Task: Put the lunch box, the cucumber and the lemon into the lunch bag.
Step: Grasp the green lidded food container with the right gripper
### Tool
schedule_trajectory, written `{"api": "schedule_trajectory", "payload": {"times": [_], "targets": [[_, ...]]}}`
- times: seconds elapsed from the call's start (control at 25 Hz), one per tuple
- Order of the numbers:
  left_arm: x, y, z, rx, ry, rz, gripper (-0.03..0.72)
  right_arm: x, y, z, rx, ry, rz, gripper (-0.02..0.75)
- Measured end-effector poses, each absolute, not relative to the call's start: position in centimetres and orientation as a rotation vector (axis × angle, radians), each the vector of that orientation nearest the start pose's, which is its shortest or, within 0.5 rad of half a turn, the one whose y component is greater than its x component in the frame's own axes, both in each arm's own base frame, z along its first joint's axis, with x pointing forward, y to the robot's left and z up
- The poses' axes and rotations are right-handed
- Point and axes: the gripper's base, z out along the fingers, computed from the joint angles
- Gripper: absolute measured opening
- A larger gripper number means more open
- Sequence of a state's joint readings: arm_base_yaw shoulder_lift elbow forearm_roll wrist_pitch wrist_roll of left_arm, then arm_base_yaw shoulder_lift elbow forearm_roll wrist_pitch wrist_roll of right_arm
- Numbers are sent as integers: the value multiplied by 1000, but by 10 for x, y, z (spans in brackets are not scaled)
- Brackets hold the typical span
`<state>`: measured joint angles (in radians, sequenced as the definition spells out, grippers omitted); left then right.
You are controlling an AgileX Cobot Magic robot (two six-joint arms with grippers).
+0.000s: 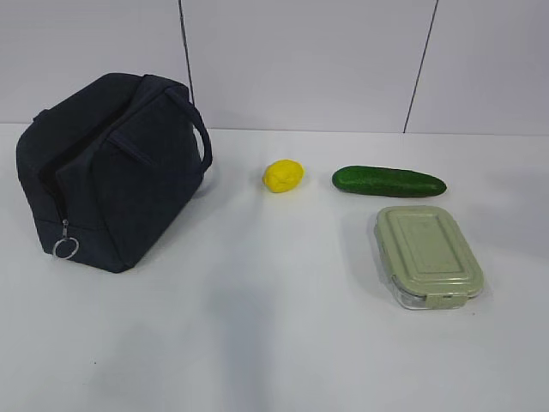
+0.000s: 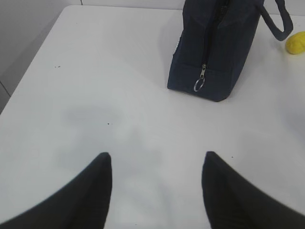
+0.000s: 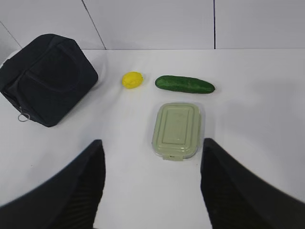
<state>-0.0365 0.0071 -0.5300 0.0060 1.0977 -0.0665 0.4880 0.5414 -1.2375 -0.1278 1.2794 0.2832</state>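
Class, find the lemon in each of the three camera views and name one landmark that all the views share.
Exterior view: lemon at centre, left of the cucumber.
Left wrist view: far right edge, near the top.
Right wrist view: upper middle, left of the cucumber.
Shared landmark: the lunch bag.

Table (image 1: 274, 343): white, matte, filling the view from 3 o'clock round to 9.
Wall (image 1: 300, 60): pale panels running along 12 o'clock, dark seams (image 1: 183, 39) dividing them.
Light: falling evenly, casting soft shadows.
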Motion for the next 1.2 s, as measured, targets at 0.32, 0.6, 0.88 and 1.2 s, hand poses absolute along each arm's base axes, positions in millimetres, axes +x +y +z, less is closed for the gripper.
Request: {"api": "schedule_trajectory", "payload": {"times": [0.32,0.6,0.88,1.2], "targets": [[-9,1,283,-32,2058,-52,417,106,42,490,-366,2144,167,494],[-9,1,283,-32,2058,-52,417,177,76,475,-456,2275,58,494],[-9,1,283,-32,2058,-52,416,216,86,450,-519,2380,-6,494],[-9,1,283,-32,2058,-48,414,242,40,444,-284,2433,241,494]]}}
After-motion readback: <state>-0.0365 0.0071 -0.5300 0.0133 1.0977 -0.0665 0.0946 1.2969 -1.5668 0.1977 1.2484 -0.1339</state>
